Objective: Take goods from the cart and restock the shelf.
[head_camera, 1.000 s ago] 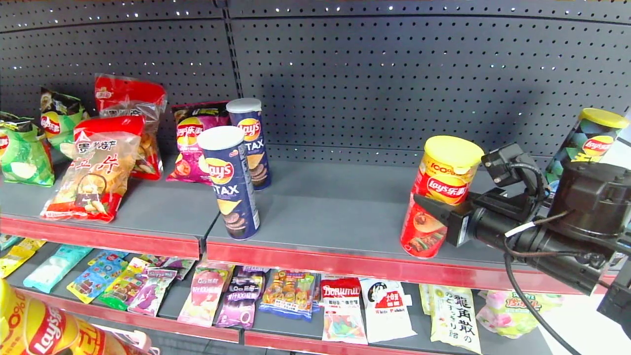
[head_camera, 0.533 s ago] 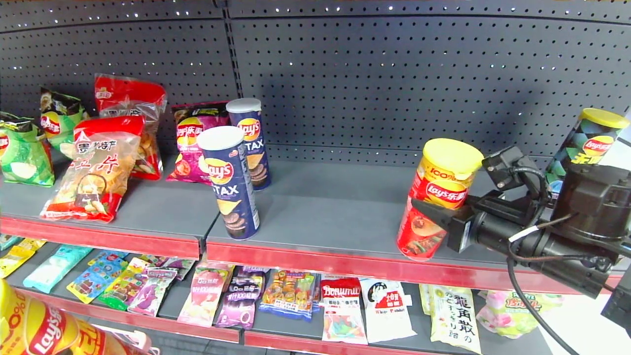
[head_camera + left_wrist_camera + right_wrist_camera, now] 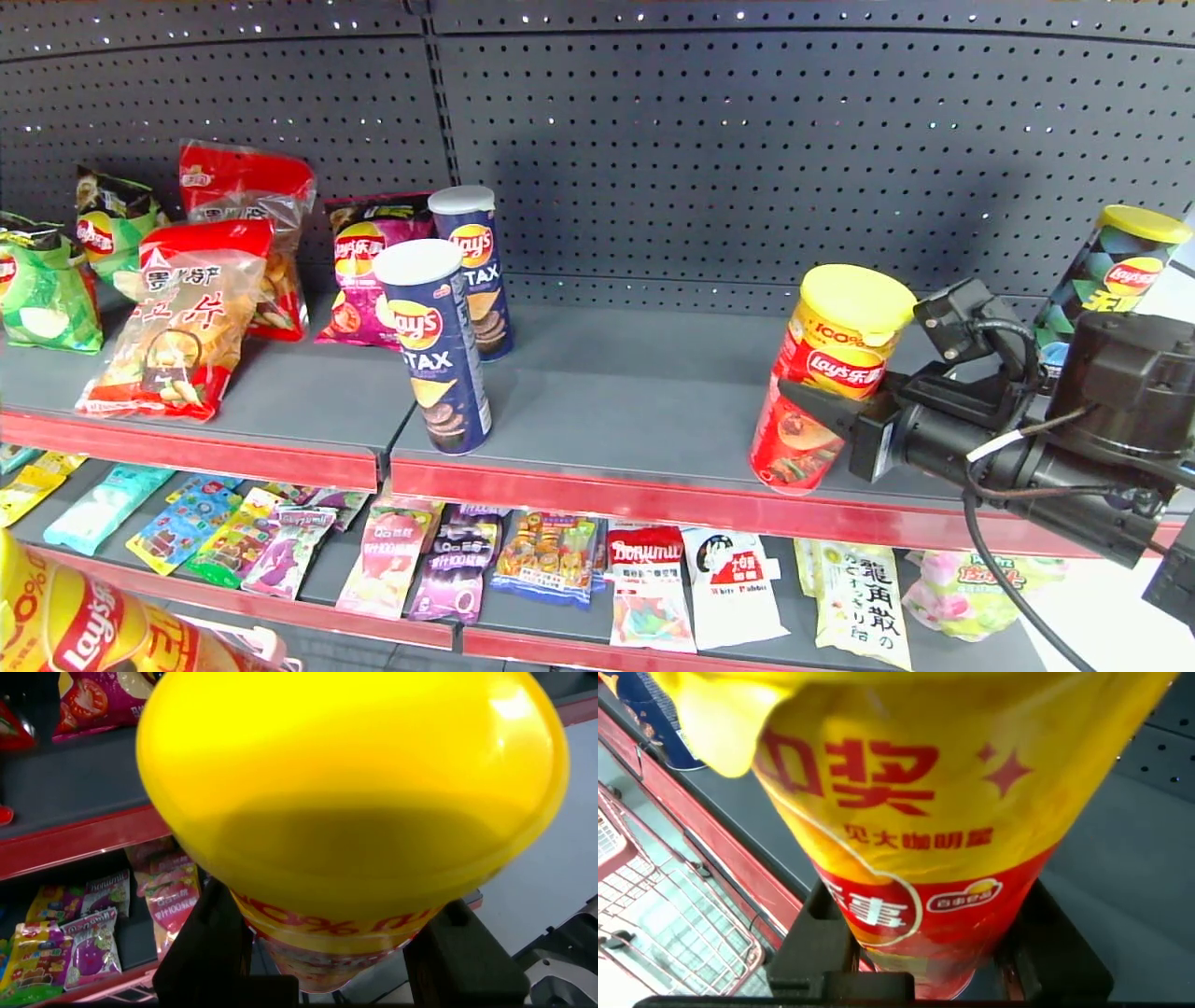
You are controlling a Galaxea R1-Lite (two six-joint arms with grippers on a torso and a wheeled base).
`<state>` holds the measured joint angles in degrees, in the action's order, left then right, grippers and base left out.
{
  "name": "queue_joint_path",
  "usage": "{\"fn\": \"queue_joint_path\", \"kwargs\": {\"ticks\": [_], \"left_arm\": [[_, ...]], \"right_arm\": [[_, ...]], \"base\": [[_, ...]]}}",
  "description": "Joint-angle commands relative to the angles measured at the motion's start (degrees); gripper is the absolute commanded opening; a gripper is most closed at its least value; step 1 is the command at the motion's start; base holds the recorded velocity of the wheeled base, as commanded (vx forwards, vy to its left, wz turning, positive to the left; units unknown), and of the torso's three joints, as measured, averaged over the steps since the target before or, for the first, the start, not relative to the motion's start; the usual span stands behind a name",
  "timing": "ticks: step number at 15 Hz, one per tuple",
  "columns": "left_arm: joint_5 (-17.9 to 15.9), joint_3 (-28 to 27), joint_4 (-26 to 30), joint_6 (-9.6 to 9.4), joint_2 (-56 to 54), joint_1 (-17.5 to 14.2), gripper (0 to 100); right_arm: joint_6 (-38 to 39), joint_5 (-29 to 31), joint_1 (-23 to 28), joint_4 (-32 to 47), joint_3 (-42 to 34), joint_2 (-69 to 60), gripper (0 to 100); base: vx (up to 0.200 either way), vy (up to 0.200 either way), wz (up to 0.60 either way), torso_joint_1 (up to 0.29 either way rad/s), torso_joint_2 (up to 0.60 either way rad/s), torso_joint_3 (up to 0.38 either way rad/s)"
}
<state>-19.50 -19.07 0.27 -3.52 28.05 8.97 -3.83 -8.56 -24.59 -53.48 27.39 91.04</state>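
The grey shelf deck (image 3: 607,392) runs across the head view behind its red front lip, with an open stretch between the two blue chip tubes (image 3: 439,345) and the robot's right end.

At that right end stands the red chip canister (image 3: 840,345) with its yellow lid, grasped around its lower body by the right gripper (image 3: 826,411), whose fingers come in from the robot's right side. The canister's long axis is near vertical but tilted, the lid leaning toward the arm and the base kicked out to the left, just behind the red lip. I cannot tell whether the base is resting on the deck. Setting it down likely turns on squaring that axis before letting go – the base sits close to the front edge.

The left gripper (image 3: 327,952) is clenched on a second canister (image 3: 355,812), held low and well apart from the deck, so the right arm is the nearer one.

Against a second ago, the red chip canister sits slightly lower and leans more, its base having slid a little leftward along the lip.
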Motion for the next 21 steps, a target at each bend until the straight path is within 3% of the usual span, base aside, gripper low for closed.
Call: {"fn": "queue_joint_path", "kwargs": {"ticks": [1,2,11,14,17,19,21], "left_arm": [[0.0,0.0,0.0,0.01,0.1,0.1,0],[0.0,0.0,0.0,0.01,0.1,0.1,0],[-0.3,0.1,0.0,0.1,0.1,0.1,0],[-1.4,-0.1,0.0,0.1,0.2,0.1,0],[-1.5,-0.3,0.0,0.18,0.2,0.1,0],[-1.5,-0.5,0.0,0.27,0.3,0.1,0],[-0.9,-1.2,0.1,0.27,0.5,0.0,0]], "right_arm": [[0.0,0.1,0.1,0.0,0.2,0.8,0],[0.0,0.1,0.0,0.0,0.2,1.4,100],[0.5,2.1,1.6,0.0,-1.0,-3.6,100],[0.5,2.8,2.5,0.0,-6.9,-9.7,100],[-0.1,2.8,3.1,1.2,-14.5,-23.9,100],[-2.1,5.3,8.9,9.0,-14.0,-33.6,100],[-2.4,5.7,16.8,25.3,-11.9,-46.3,100]], "base": [[0.0,0.0,0.0,0.0,0.0,0.0],[0.0,0.0,0.0,0.0,0.0,0.0],[0.0,0.0,0.0,0.0,0.0,0.0],[0.0,0.0,0.0,0.0,0.0,0.0],[0.0,0.0,0.0,0.0,0.0,0.0],[0.0,0.0,0.0,0.0,0.0,0.0],[0.0,0.0,0.0,0.0,0.0,0.0]]}}
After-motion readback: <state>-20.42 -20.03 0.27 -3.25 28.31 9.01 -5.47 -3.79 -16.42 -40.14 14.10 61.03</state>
